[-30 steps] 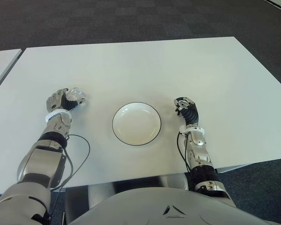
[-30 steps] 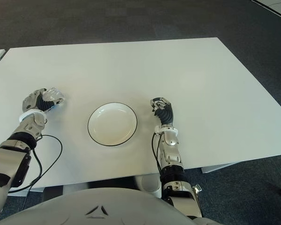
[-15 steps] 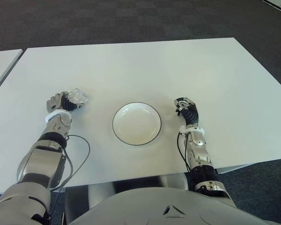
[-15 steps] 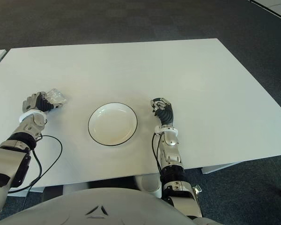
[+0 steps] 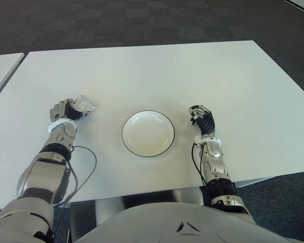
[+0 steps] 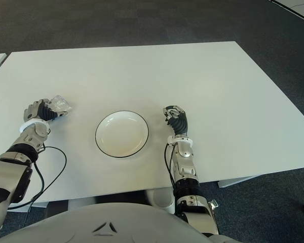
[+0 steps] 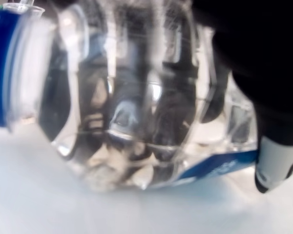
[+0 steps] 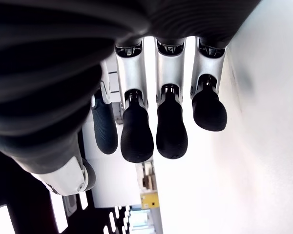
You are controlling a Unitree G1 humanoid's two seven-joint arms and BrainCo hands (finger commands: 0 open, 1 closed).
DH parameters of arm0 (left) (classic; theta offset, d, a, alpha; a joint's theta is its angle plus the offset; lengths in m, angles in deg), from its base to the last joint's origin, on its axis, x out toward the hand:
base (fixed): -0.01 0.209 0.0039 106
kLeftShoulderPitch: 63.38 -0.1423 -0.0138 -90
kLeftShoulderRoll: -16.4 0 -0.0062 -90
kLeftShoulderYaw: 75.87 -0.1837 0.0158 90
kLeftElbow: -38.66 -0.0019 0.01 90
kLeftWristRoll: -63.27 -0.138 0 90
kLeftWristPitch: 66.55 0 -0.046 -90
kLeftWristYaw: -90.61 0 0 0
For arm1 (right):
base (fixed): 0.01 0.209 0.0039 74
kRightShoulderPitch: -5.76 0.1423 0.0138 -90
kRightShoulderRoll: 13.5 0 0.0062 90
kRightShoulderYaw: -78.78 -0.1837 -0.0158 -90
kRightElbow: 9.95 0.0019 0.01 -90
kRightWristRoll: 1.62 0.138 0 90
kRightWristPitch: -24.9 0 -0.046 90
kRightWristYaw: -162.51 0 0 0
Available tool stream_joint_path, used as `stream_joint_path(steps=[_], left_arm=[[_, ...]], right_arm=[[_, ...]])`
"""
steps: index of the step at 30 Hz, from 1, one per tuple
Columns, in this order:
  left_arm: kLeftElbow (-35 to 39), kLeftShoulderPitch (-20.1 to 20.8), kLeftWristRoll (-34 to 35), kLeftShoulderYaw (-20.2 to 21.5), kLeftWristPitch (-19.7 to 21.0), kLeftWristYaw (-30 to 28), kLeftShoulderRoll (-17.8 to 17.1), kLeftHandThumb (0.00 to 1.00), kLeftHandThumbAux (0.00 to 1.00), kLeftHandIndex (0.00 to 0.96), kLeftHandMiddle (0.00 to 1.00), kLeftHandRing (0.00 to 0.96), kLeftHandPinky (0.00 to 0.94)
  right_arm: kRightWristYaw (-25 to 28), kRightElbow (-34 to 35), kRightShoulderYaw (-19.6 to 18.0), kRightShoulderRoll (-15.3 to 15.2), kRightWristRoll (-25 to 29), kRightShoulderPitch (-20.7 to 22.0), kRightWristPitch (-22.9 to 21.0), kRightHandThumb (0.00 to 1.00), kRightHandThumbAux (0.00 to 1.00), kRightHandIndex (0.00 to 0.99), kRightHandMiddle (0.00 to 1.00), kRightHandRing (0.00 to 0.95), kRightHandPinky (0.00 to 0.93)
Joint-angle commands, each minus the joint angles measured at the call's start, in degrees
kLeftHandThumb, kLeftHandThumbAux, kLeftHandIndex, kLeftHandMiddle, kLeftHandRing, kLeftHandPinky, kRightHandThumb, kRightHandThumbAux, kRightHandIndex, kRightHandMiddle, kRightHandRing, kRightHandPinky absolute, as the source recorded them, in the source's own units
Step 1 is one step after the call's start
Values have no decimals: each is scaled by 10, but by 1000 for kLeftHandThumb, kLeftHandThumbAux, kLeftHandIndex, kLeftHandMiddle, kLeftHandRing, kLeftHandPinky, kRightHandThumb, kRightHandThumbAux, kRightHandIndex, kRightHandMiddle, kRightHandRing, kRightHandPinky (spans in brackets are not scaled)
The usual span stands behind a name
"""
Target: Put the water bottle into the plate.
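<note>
**Left hand gripping bottle, plate waiting**

Left hand [image 5: 62,110] is wrapping its fingers [image 7: 276,161] around the clear water bottle [image 5: 83,105], out on the table [image 5: 157,71] well left of the plate [image 5: 148,133]. Wrist view is showing the bottle's ribbed clear body and blue label pressed up against the palm, low over the table surface; can't tell whether it's off the table yet.

The white, dark-rimmed plate is sitting empty at centre, between the two hands.

Right hand [image 5: 200,115] is showing just right of the plate, fingers curled loosely, holding nothing.

My read: grasp stage, transport not started. To do it well:
- confirm the grip is firm before lifting, since thin clear plastic is likely to flex and slip
- lift enough to clear the plate rim, then carry rightward
- lower over plate centre, laying the bottle flat so it isn't rolling off
- release only once it's resting in the plate
</note>
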Motion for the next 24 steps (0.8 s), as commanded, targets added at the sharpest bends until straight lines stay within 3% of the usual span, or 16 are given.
stream_joint_path(steps=[1, 17, 24], left_arm=[[-34, -82, 34, 1, -1, -75, 50, 847, 672, 387, 532, 827, 852], [-22, -78, 74, 14, -21, -73, 48, 850, 670, 392, 538, 855, 858], [21, -78, 82, 14, -27, -61, 33, 850, 671, 393, 532, 846, 822]], right_arm=[[-2, -33, -4, 5, 4, -28, -37, 704, 727, 439, 763, 749, 744], [-6, -37, -8, 6, 5, -24, -41, 703, 727, 438, 763, 750, 746], [2, -38, -8, 4, 8, -25, -32, 703, 727, 439, 764, 750, 746]])
